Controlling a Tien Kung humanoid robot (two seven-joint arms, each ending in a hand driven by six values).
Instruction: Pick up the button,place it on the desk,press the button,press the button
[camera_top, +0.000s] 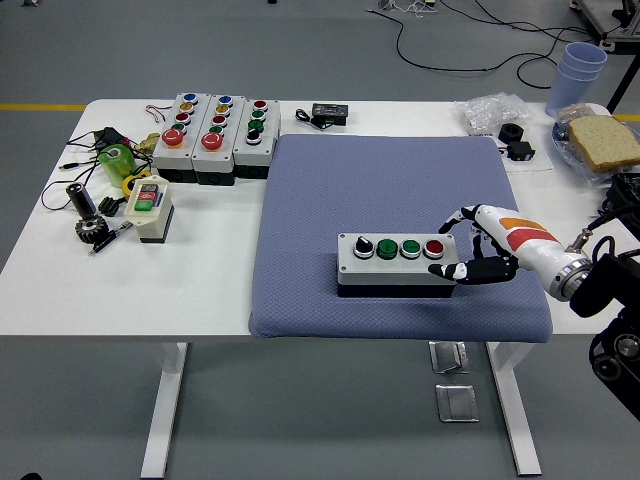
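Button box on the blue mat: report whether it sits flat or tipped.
Flat. The button box rests level on the blue mat, its four buttons facing up; the right hand brackets its right end.

A blue-grey mat (390, 200) with a fine woven texture covers part of the white table (200, 290), and on it sits a grey button box (398, 262) with a black base, carrying a black-and-white knob, two green buttons and one red button. The right hand (480, 250) is white with black fingers and an orange stripe on its back. At the far left stand three grey boxes (215, 135) with blue, yellow, green and red buttons, near a green object (115, 160), and stacked pale blue cups (580, 70) stand at the far right.
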